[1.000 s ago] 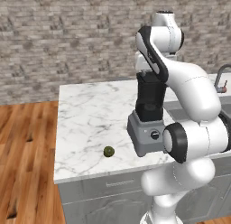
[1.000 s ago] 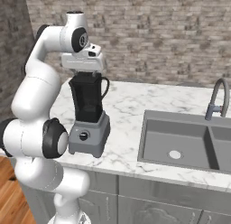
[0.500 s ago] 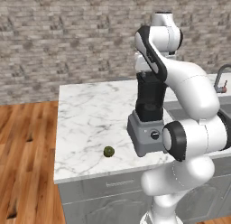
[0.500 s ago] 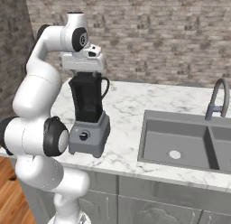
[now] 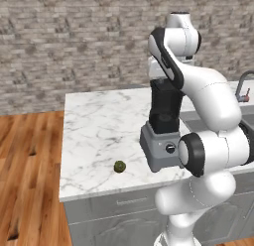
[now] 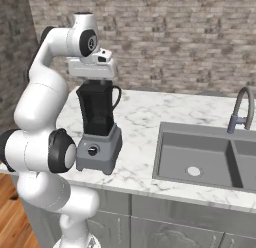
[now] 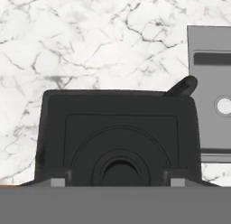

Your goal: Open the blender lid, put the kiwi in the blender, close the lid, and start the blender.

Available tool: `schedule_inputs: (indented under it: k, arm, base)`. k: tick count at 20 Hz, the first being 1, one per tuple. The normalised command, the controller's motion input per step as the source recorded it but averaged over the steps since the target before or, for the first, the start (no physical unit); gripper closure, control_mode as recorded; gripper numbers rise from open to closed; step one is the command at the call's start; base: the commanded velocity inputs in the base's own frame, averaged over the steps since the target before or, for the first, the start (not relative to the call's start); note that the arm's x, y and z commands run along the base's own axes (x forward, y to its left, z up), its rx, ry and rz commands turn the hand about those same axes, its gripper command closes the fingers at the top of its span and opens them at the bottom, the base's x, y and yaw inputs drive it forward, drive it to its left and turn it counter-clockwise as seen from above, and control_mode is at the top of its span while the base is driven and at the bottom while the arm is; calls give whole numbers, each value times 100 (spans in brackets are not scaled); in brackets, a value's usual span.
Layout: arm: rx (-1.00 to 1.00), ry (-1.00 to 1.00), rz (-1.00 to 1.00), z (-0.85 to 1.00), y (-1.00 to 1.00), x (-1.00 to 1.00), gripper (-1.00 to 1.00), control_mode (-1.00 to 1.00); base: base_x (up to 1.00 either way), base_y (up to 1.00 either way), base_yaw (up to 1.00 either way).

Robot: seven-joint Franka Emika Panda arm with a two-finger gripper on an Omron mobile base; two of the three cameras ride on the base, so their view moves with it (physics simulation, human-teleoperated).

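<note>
The blender stands on the marble counter (image 5: pixel 99 126), its grey base (image 5: pixel 161 148) (image 6: pixel 100 149) carrying a dark knob (image 6: pixel 92 151) and a tall black jar (image 5: pixel 166 106) (image 6: pixel 97 109). The black blender lid (image 7: pixel 117 128) sits flat on the jar's top. My gripper (image 6: pixel 95 80) (image 7: pixel 118 182) is pressed down onto it from above. Its two tips stand apart on either side of the lid's raised middle; whether they touch it I cannot tell. The small green-brown kiwi (image 5: pixel 119 166) lies on the counter left of the base, near the front edge.
A steel sink (image 6: pixel 200 142) with a curved faucet (image 6: pixel 240 109) is set in the counter to the blender's right. A brick wall runs behind. The counter's left end drops to a wooden floor (image 5: pixel 30 155).
The arm and the blender stay where they were. The hand still rests on the jar's top, and the kiwi has not moved.
</note>
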Motion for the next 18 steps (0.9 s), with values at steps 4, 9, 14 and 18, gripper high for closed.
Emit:
schedule_inputs:
  k: [4, 9, 14, 18]
  arm:
    - [0, 0, 0, -7, 0, 0, 100, -100]
    - [0, 0, 0, -20, 0, -7, 100, -100]
    - [0, 1, 0, 8, 0, -13, 100, -100]
    - [0, -5, -1, 66, 0, -15, 100, -100]
  base:
    - [0, 0, 0]
    - [0, 0, 0]
    - [0, 0, 0]
    - [0, 0, 0]
